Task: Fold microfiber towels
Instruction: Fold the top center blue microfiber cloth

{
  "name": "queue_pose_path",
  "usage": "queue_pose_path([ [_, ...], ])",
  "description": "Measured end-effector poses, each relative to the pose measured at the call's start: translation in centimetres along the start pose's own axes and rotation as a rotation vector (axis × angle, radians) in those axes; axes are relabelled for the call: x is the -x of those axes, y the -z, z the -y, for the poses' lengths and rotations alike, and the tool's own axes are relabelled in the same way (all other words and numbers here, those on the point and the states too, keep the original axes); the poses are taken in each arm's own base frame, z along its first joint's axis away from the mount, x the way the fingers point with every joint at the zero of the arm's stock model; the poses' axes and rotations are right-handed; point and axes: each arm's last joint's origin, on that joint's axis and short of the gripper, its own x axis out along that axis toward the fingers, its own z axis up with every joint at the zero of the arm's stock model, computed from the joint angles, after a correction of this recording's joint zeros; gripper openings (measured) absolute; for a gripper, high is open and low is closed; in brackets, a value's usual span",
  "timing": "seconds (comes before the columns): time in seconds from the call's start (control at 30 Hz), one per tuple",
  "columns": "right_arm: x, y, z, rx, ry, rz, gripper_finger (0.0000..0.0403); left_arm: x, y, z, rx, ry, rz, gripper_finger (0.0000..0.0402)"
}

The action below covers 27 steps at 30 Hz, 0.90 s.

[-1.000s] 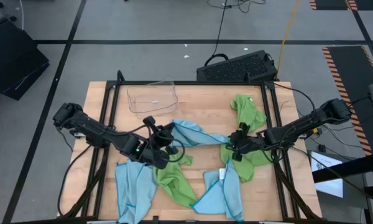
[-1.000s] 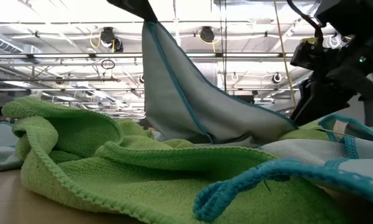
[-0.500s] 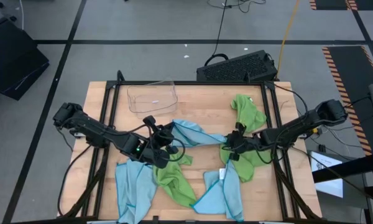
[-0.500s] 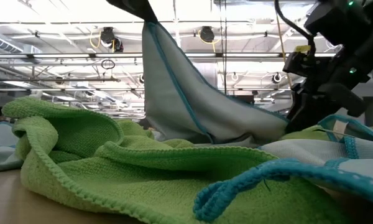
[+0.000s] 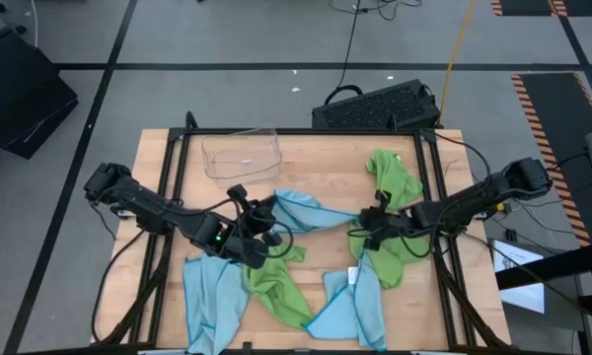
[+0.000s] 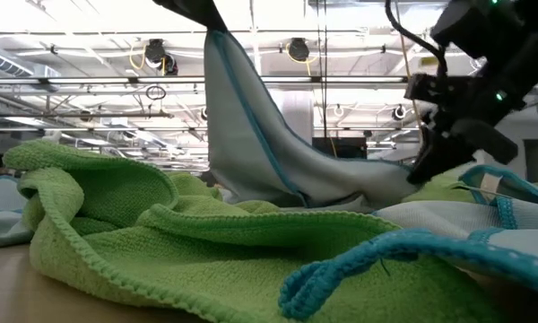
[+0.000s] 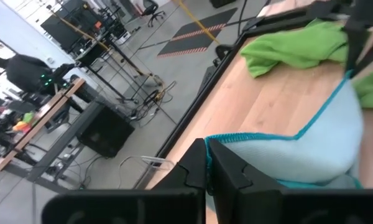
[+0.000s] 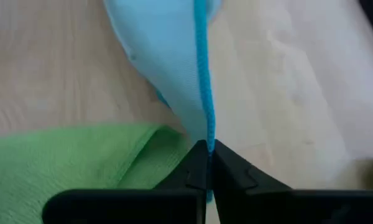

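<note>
A light blue microfiber towel (image 5: pixel 314 213) stretches across the table's middle between my two grippers. My left gripper (image 5: pixel 271 211) is shut on its left end and holds that end high (image 6: pixel 217 40). At the opposite end, low by the table, my right gripper (image 5: pixel 357 230) is shut on the towel's teal-hemmed edge. The towel's middle hangs over bare wood. A lime green towel (image 5: pixel 276 281) and two blue ones (image 5: pixel 212 291) (image 5: pixel 360 301) lie crumpled along the near side. Another green towel (image 5: pixel 395 187) lies under my right arm. My left gripper pinches the blue towel's teal-hemmed edge (image 7: pixel 206 146) between its two shut fingers, at the towel's left end. That end is lifted well above the table, and the cloth slopes down from it toward the right. My right gripper pinches the towel's teal hem (image 8: pixel 204 134) between its two shut fingers, coming slanting down from the table's right. The hem runs straight away from the fingertips. This end stays low, close above the wood and beside the green towel (image 8: pixel 81 155).
A clear plastic tray (image 5: pixel 242 155) stands at the far left of the table. A black keyboard-like box (image 5: pixel 375 106) lies beyond the far edge. Bare wood (image 5: pixel 326 168) shows between the tray and the far green towel.
My right gripper has reached a little toward the table's left, turned somewhat, and shut on the blue towel's right-hand edge. My left gripper has kept the towel's other end raised and still.
</note>
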Motion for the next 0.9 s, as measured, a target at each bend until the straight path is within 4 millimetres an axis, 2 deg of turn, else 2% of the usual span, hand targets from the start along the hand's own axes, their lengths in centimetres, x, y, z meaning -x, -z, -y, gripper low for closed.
queue_pose_path([
  [0.2,2.6,-3.6,-0.5,0.047,0.027,0.03,0.0003,1.9,-1.2,1.2,-0.002,0.086,0.096,0.001],
  [0.37,7.0,-7.4,-0.8,0.124,0.094,0.074,0.0003,4.9,-2.7,1.7,-0.042,0.166,0.23,0.0011],
  [0.5,11.3,-10.7,-0.7,0.151,0.14,0.183,0.0003,8.2,-4.1,0.3,0.024,0.227,0.344,0.0015],
  [0.67,16.9,-14.2,-0.4,0.209,0.178,0.36,0.0003,11.7,-4.8,-2.0,0.039,0.364,0.454,0.0006],
  [0.8,20.7,-16.2,0.0,0.255,0.272,0.498,0.0003,13.5,-5.0,-3.9,0.038,0.504,0.532,0.0018],
  [0.9,22.5,-17.2,0.3,0.285,0.377,0.551,0.0003,14.1,-4.8,-5.5,0.006,0.501,0.541,0.0017],
])
